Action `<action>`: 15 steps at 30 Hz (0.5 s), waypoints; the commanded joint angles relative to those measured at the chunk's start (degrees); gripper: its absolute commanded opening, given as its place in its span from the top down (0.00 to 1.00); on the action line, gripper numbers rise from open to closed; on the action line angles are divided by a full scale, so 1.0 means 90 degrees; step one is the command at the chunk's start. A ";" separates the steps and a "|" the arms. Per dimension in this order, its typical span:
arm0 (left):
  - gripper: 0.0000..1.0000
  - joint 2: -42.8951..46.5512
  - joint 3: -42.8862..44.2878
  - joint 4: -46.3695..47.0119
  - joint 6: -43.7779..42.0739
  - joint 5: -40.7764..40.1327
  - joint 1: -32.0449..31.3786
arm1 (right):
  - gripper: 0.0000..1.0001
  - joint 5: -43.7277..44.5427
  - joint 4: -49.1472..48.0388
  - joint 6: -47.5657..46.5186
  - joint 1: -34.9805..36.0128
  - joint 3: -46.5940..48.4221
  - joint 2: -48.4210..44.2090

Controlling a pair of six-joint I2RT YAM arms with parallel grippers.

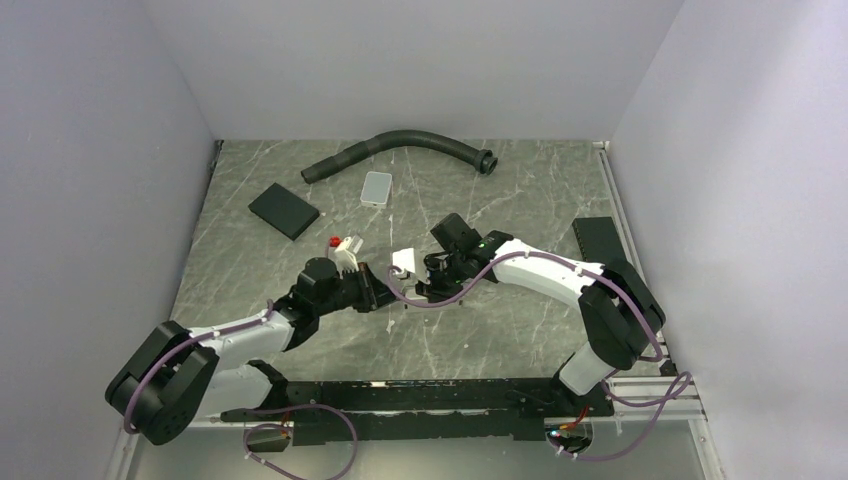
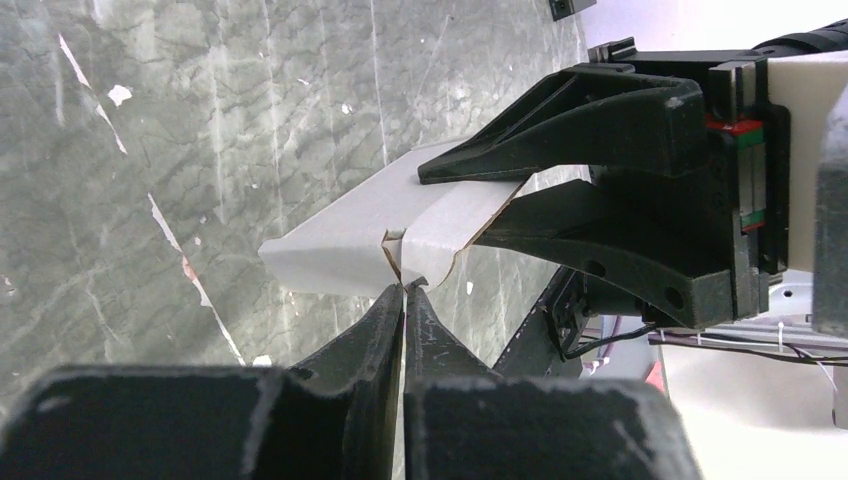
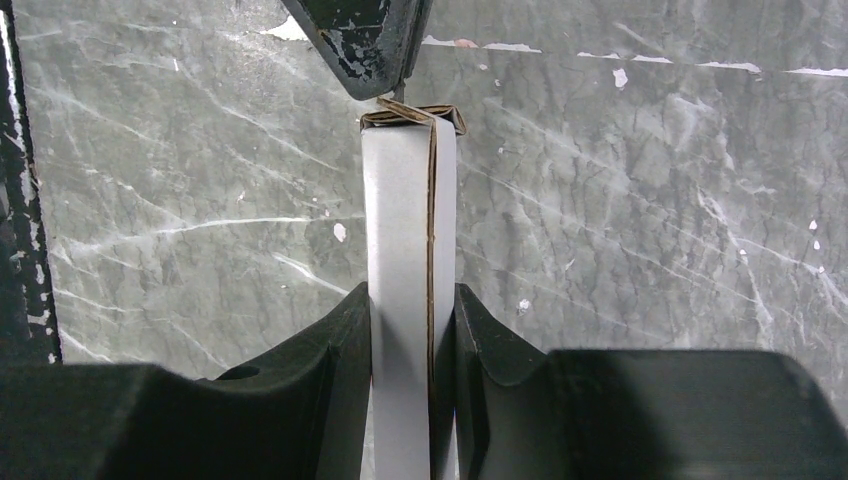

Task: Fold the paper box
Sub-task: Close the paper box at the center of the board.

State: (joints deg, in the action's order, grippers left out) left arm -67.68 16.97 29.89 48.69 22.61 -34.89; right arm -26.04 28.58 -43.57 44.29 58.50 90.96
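Observation:
The paper box (image 1: 403,262) is a slim white carton held above the marble table, between the two arms. My right gripper (image 1: 432,268) is shut on its flat sides; in the right wrist view (image 3: 410,310) the box (image 3: 400,230) stands edge-on between the pads. My left gripper (image 1: 378,290) is shut, its tips (image 2: 404,290) touching the folded end flap of the box (image 2: 350,230). The left wrist view also shows the right gripper (image 2: 470,200) clamped on the box. The left fingers (image 3: 365,40) meet the box's end at the top of the right wrist view.
A black hose (image 1: 400,145) lies at the back. A light grey tile (image 1: 377,187) and a black pad (image 1: 284,210) lie behind the grippers. Another black flat piece (image 1: 597,238) sits at the right edge. Walls enclose three sides.

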 commanded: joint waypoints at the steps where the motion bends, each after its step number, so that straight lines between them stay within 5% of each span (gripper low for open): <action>1: 0.90 0.0147 -0.0011 0.0024 -0.0203 0.0035 0.0063 | 0.92 0.0421 -0.0363 -0.0221 0.0030 -0.0113 0.0113; 15: 0.90 0.0678 0.0098 -0.0881 -0.0522 -0.0047 0.0174 | 0.90 0.0490 -0.0353 -0.0251 0.0025 -0.0113 0.0156</action>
State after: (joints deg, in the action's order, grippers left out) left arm -65.78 16.97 26.28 47.07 22.61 -33.91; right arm -24.86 26.68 -44.40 44.49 58.41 91.07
